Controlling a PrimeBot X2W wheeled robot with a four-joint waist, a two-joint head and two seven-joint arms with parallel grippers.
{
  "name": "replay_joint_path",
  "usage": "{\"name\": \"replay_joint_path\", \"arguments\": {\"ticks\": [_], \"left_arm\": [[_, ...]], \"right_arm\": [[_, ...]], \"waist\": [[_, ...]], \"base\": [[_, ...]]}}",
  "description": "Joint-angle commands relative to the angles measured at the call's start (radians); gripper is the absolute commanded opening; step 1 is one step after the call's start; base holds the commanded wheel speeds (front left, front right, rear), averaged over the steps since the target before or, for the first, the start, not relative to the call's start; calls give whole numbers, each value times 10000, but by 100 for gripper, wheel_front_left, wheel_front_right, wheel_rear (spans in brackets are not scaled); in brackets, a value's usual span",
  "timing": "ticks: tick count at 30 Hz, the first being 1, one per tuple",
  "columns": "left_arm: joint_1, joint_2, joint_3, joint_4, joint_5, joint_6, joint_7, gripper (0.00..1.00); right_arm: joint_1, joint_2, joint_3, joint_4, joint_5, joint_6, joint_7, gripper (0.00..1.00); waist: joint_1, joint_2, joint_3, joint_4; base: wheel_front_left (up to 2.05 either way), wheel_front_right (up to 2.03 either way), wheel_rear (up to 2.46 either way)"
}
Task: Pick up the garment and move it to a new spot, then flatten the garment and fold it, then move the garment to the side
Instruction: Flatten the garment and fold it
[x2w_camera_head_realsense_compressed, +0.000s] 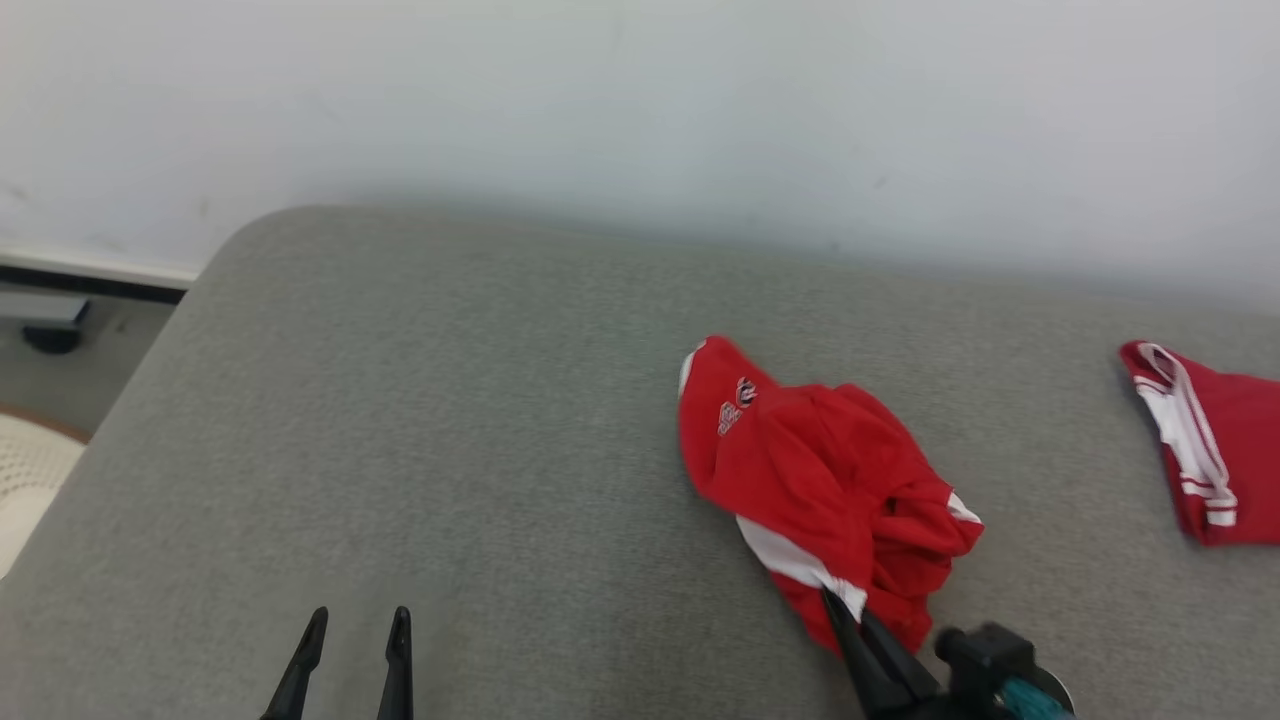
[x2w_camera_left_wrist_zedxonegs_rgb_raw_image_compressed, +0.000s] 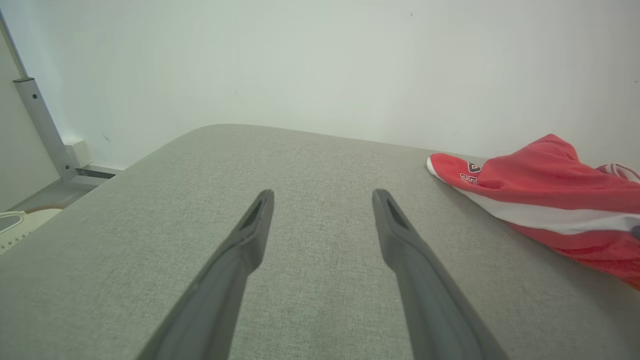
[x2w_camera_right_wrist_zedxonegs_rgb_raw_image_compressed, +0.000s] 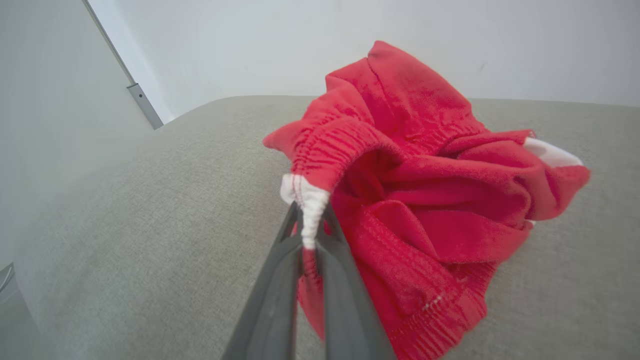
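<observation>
The crumpled red knit garment with a white side stripe and gathered elastic waistband (x2w_camera_head_realsense_compressed: 810, 480) lies in a heap right of centre in the head view, on the grey woven upholstered cushion (x2w_camera_head_realsense_compressed: 450, 400). It looks light, limp and non-slippery, so it will likely sag and trail from any single pinch. The ribbed waistband is the firmest place to hold, and two well-separated points on it would spread the cloth for flattening. The right gripper (x2w_camera_head_realsense_compressed: 835, 605), at the lower right of the frame, is clamped narrow on the white stretch of that waistband; the right wrist view shows the band squeezed between its fingers (x2w_camera_right_wrist_zedxonegs_rgb_raw_image_compressed: 320, 260). The left gripper (x2w_camera_head_realsense_compressed: 360, 625), at the lower left, is spread wide and holds nothing, well apart from the heap. The folds hide the leg openings and the overall outline, and the small printed emblem near the upper left of the heap is unreadable. A second red cloth with white trim (x2w_camera_head_realsense_compressed: 1220, 440) is cut off by the right edge.
</observation>
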Motion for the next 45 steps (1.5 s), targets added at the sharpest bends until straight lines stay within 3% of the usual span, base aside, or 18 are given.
{"name": "replay_joint_path", "arguments": {"ticks": [1,8,13,14,15,16,23,33,37,45], "left_arm": [[11,-19,-6,-12,-58,12,-32,100],[-321,-31,-216,-66,-85,13,-32,100],[-550,-11,-292,-5,-130,12,-32,100],[-599,-2,-298,27,-135,13,-32,100],[-647,2,-318,41,-139,13,-32,100],[-664,8,-329,50,-147,13,-32,100],[-794,249,-480,212,-292,13,-32,100],[-1717,1168,-1213,904,-765,13,-32,100],[-2538,1720,-1897,1702,-1368,14,-32,100],[-4755,2993,-4173,3746,-2927,14,-33,100]], "right_arm": [[368,-160,82,-332,128,5,3,0],[2006,-1754,-573,-1625,604,5,87,0],[2251,-2075,-858,-1944,607,5,291,0],[2213,-2057,-883,-1988,642,5,312,18],[2170,-2003,-858,-2036,684,5,310,81],[2098,-1948,-833,-2078,682,5,302,100],[2034,-1874,-763,-2549,532,5,117,100],[1900,-1665,-627,-3453,722,5,-11,100],[1784,-1713,-269,-3584,892,5,-9,100],[1344,-1944,454,-4030,1693,5,-11,100]], "waist": [[1,0,-123,-712],[1,0,232,-1654],[1,0,483,-2011],[1,0,518,-2046],[1,0,540,-2058],[1,0,552,-2069],[1,0,601,-1986],[1,0,764,-2362],[1,0,1036,-2759],[1,0,1897,-3900]], "base": [[0,0,0],[0,0,0],[0,0,0],[0,0,0],[0,0,0],[0,0,0],[0,0,0],[0,0,0],[0,0,0],[0,0,0]]}}
